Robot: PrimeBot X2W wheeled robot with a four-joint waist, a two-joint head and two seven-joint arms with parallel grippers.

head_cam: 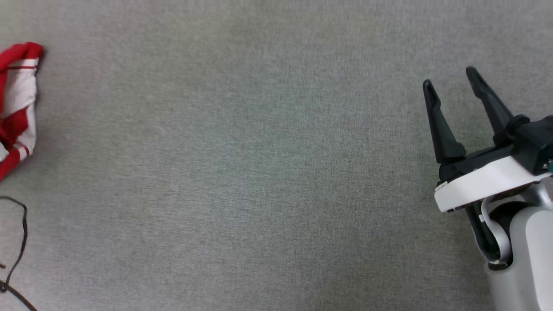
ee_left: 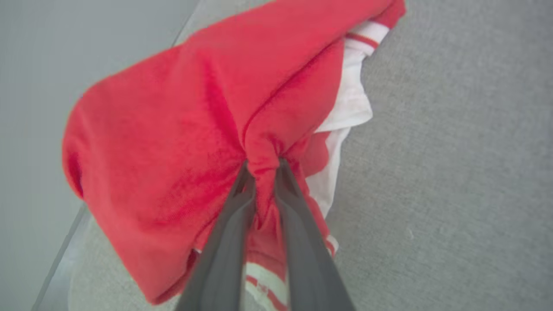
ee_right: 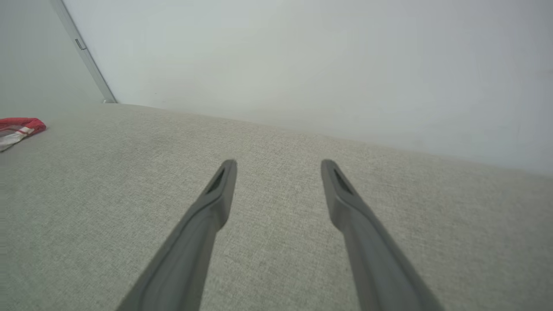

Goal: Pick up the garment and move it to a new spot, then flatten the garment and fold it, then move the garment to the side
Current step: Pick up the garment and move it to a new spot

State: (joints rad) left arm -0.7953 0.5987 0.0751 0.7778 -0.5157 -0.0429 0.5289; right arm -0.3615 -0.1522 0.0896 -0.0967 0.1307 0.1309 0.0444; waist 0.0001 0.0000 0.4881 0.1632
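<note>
One thin pinch of the shirt sits clamped in my left jaws, right jaws wide and empty, so lifting could slip it free.

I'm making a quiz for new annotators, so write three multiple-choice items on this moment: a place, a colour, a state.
1. In the head view, where does the garment show? A) left edge B) centre C) top right corner
2. What colours is the garment? A) blue and yellow B) red and white C) plain black
3. How is the left gripper? A) wide open B) shut on a fold of the garment C) shut on nothing
Answers: 1 A, it sits at that view's left edge; 2 B, red cloth with white panels; 3 B, the left wrist view shows red fabric pinched between its jaws.
</note>
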